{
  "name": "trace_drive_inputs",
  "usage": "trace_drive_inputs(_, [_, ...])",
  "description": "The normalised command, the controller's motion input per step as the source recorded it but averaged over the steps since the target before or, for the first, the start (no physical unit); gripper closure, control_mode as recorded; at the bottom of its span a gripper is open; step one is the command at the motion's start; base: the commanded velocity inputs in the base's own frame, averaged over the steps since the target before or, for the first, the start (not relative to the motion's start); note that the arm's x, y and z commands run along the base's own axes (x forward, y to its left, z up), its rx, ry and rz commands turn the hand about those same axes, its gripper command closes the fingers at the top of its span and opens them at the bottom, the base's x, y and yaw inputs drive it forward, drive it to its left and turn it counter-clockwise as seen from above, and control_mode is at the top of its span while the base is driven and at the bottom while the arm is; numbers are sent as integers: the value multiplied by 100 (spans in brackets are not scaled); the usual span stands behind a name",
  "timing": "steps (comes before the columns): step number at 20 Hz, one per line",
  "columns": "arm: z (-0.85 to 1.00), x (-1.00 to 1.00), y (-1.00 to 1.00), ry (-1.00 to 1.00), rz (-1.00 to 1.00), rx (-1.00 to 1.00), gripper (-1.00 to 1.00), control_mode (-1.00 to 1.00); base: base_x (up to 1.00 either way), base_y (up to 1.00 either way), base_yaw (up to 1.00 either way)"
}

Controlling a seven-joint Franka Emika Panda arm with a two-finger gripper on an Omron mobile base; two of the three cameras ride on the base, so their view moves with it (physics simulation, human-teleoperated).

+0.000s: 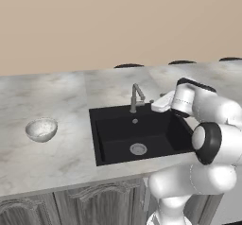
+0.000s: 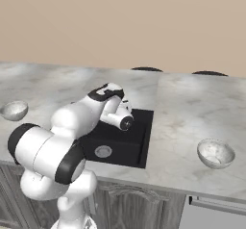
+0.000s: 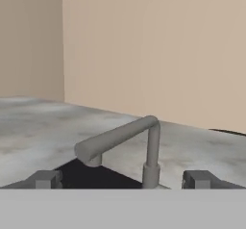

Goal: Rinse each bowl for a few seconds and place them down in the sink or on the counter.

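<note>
The robot's gripper [image 3: 121,180] hangs level over the right rear part of the sink [image 1: 118,146], its two dark fingertips [image 3: 44,179] spread wide apart with nothing held or touched between them. From the hand camera the grey faucet [image 3: 126,144] stands directly ahead, its upright post framed between the tips and its spout reaching out leftward and slightly down over the black basin. The white arm folds tightly over the basin's near right corner, its elbow raised above the front edge of the tabletop [image 1: 56,153] and its forearm reaching back and left, so that the wrist sits just beside the faucet's right side in the left base view. In the right base view the hand [image 2: 122,118] is tucked low over the basin, pointing away from the camera toward the far wall. The sink lies with its long side along the tabletop, its round metal drain [image 1: 138,149] near the middle of the floor. One speckled bowl [image 1: 41,129] stands upright, mouth up, on the tabletop well to the left of the sink. The second bowl [image 2: 215,153] stands upright on the tabletop well to the right of the sink, near the front edge. Both bowls are well apart from the gripper.
</note>
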Motion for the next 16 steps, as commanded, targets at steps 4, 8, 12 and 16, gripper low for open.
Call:
trace_drive_inputs(4, [-21,28,0,-2,0,0,-100,-100,0,0,0])
trace_drive_inputs(8, [-13,31,0,-4,0,0,-100,-100,0,0,0])
trace_drive_inputs(12, [-9,36,0,-2,0,0,-100,-100,0,0,0])
trace_drive_inputs(16, [-17,33,0,-1,0,0,-100,-100,0,0,0])
